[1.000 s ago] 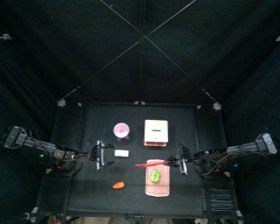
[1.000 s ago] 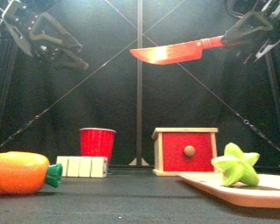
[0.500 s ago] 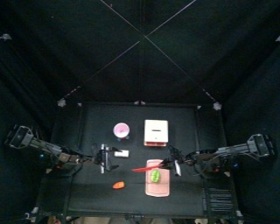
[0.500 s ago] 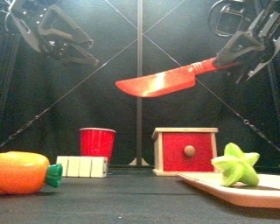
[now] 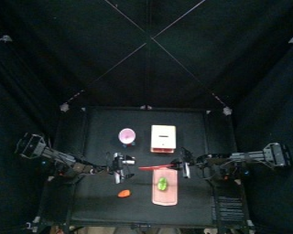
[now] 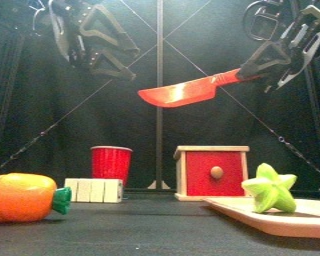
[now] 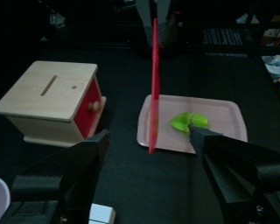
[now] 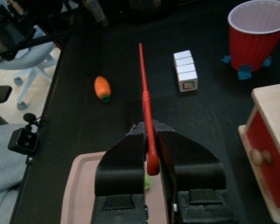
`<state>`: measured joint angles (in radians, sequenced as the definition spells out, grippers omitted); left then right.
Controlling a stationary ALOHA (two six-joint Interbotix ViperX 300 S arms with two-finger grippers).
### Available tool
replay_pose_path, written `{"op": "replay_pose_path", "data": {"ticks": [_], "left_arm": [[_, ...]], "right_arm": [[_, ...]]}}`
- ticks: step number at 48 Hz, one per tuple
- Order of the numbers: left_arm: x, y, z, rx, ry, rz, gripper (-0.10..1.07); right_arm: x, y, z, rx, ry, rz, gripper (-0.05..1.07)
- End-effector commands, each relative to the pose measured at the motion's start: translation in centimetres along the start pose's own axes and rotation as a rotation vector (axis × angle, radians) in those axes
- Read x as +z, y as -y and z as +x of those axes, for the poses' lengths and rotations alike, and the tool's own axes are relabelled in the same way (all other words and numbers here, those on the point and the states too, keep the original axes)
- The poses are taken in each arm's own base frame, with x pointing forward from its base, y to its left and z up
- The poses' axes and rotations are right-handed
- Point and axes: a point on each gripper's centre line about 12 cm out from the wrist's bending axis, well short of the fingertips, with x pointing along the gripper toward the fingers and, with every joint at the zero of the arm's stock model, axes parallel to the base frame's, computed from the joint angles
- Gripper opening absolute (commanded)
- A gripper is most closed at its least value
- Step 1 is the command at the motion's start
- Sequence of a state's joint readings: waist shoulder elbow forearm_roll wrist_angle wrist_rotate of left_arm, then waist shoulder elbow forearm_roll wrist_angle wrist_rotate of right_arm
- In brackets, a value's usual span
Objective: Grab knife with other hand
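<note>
The red knife point(image 6: 190, 92) hangs high in the air over the table, its blade pointing left and slightly down. My right gripper point(image 6: 274, 58) is shut on its handle; in the right wrist view the knife point(image 8: 143, 96) runs straight out from the gripper point(image 8: 149, 144). My left gripper point(image 6: 107, 48) is open, up in the air just left of the blade tip and not touching it. In the left wrist view the knife point(image 7: 154, 87) shows edge-on as a thin red line beyond the open left gripper point(image 7: 149, 138). From above, the left gripper point(image 5: 120, 165) and right gripper point(image 5: 186, 169) face each other.
On the table stand a red cup point(image 6: 111, 162), a wooden box with a red front point(image 6: 211, 172), a white block row point(image 6: 93, 190) and a toy carrot point(image 6: 23, 197). A green star point(image 6: 271, 188) lies on a pink tray point(image 6: 243, 208) at the front right.
My left gripper has moved right toward the knife's tip, staying open. The right gripper has lowered and tilted the knife, blade tip down to the left.
</note>
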<state>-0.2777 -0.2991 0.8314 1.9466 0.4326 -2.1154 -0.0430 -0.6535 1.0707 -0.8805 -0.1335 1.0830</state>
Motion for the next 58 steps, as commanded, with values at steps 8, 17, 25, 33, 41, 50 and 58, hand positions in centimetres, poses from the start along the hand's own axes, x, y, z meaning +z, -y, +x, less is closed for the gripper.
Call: {"op": "replay_pose_path", "data": {"ticks": [8, 17, 25, 33, 41, 50, 58], "left_arm": [[2.4, -0.2, 0.6, -0.019, 0.01, -0.108, 1.03], [3.7, -1.5, 1.5, -0.076, -0.049, -0.303, 1.03], [4.8, -2.5, 2.5, -0.205, -0.096, -0.408, 1.03], [6.2, -3.6, 2.9, -0.316, -0.11, -0.451, 1.03], [7.3, -4.8, 3.0, -0.307, -0.086, -0.459, 1.02], [7.6, -5.3, 3.2, -0.26, -0.067, -0.406, 1.02], [9.2, -6.1, 3.2, -0.178, 0.002, -0.298, 1.02]], "right_arm": [[0.6, 0.0, -2.3, 0.0, 0.078, 0.024, 0.31], [-0.7, 0.1, -3.2, -0.002, 0.08, 0.054, 0.31], [-1.0, 0.2, -3.5, -0.002, 0.083, 0.068, 0.31], [-1.1, 0.2, -3.6, -0.002, 0.083, 0.068, 0.31], [-1.1, 0.2, -3.6, -0.003, 0.082, 0.077, 0.31], [-1.3, 0.4, -3.5, -0.012, 0.074, 0.087, 0.31], [-1.4, 0.5, -3.6, -0.02, 0.071, 0.097, 0.31]]}}
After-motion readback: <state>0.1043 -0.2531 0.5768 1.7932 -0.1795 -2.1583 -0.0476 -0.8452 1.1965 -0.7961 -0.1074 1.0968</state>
